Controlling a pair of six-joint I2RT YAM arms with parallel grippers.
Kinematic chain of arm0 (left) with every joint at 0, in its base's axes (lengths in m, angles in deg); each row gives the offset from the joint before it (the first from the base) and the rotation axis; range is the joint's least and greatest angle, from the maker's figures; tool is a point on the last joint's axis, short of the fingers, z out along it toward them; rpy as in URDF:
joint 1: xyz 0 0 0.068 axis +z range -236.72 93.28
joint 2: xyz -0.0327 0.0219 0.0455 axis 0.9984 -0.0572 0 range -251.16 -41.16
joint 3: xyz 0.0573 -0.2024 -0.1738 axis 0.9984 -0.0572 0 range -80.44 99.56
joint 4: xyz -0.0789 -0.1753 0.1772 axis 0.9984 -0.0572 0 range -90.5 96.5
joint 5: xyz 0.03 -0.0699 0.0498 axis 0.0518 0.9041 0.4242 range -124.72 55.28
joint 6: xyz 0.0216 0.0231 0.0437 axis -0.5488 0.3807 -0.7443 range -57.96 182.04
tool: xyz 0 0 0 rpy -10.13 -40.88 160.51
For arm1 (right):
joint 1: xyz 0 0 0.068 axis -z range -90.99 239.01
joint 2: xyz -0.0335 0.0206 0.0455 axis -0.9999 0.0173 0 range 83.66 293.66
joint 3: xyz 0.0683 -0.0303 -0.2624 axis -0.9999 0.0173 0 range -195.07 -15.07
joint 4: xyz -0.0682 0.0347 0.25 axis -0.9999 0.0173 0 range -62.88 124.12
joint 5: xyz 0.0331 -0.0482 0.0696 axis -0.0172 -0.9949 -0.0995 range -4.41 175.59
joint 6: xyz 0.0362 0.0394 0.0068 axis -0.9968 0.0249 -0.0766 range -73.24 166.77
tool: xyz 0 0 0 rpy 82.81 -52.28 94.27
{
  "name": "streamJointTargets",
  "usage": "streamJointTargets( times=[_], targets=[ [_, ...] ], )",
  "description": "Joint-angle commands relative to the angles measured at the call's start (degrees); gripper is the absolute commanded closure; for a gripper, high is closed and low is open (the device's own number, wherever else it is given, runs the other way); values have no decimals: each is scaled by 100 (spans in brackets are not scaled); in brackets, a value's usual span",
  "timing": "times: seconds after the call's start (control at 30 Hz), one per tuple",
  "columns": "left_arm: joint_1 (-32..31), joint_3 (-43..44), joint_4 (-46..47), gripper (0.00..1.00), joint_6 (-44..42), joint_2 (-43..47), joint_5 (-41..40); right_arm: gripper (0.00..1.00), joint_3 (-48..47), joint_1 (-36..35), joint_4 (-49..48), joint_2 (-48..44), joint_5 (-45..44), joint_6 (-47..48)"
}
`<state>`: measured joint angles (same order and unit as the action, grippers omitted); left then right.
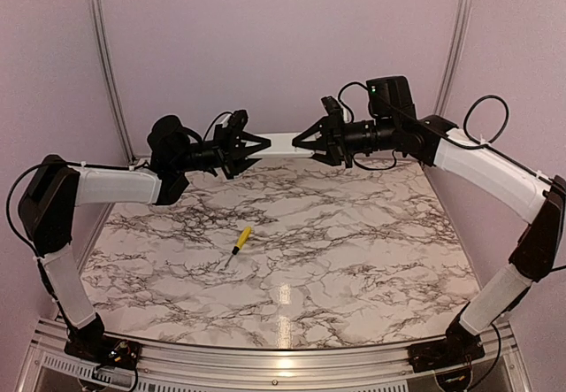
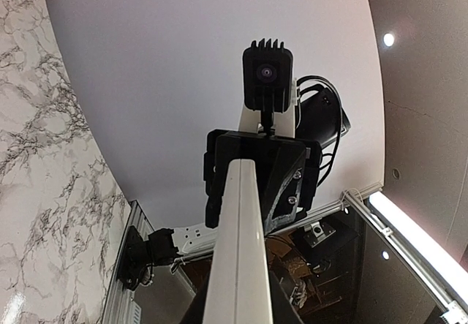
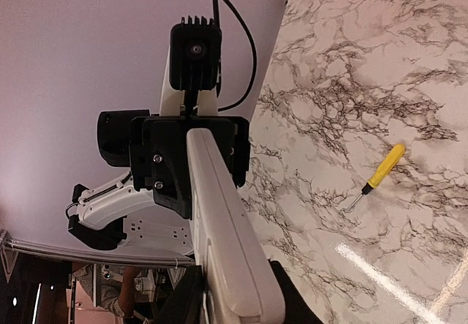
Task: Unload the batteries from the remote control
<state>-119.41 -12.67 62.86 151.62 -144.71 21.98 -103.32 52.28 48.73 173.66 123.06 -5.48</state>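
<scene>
One remote control (image 1: 281,142) is hanging in mid-air, with one gripper on each end!
From the top camera, the left gripper (image 1: 263,144) is pinching the white bar's left end and the right gripper (image 1: 299,142) is part open around its right end, above the far edge of the marble table (image 1: 354,233). A single yellow-handled screwdriver (image 1: 239,244) is lying well apart on the tabletop. On the left wrist camera, the bar is running lengthwise from its own fingers into the opposite pincer. On the right wrist camera it is doing the same, jaws part open around it, one screwdriver showing on the marble.
</scene>
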Motion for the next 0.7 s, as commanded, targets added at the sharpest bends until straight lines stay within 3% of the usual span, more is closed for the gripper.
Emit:
streamJointTargets(
  times=[0.0,0.37,0.67],
  targets=[
    [104,11,-184,100,36,217,59,72,23,1,-146,-303,49,52],
    [157,-131,-55,100,92,316,80,69,130,8,-138,-364,-16,10],
    [214,-224,67,100,137,361,120,75,33,8,75,-317,-176,114]
  ],
)
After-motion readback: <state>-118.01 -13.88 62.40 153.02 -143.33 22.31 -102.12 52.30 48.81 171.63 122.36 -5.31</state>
